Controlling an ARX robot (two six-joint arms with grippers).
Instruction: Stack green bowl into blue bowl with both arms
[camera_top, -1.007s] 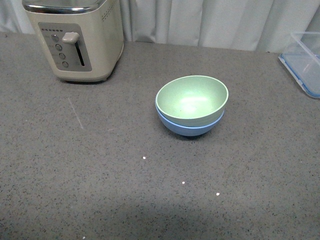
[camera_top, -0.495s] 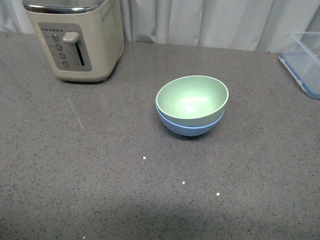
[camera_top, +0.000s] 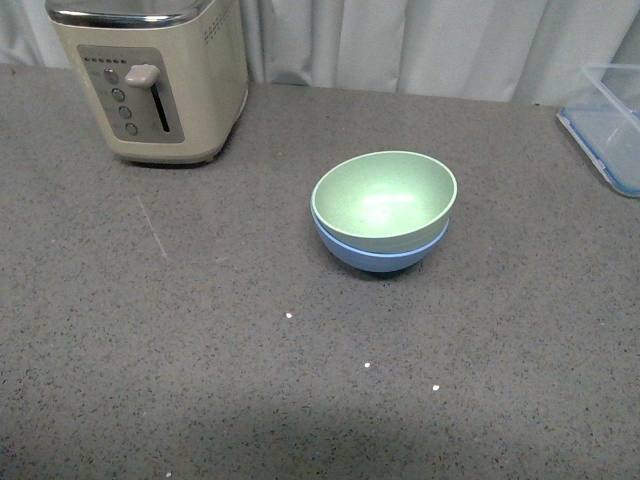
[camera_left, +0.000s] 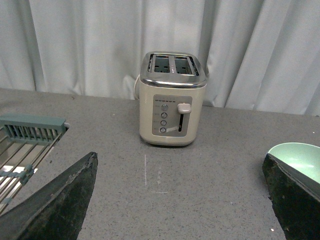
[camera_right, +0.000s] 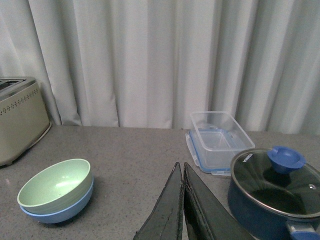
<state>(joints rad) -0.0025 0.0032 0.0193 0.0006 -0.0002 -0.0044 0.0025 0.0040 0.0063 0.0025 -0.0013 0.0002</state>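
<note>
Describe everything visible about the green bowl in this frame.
The green bowl is a round, pale mint-green bowl with a matte finish and faint speckles. It is empty and upright, nested inside the blue bowl, its rim standing a little above the blue rim. The pair sits on the grey speckled counter, to the right of the toaster and nearer the robot. No gripper touches it; the right wrist view shows the same nesting.

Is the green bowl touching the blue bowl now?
Touching. The front view shows the green bowl nested inside the blue bowl, with no gap between them.
</note>
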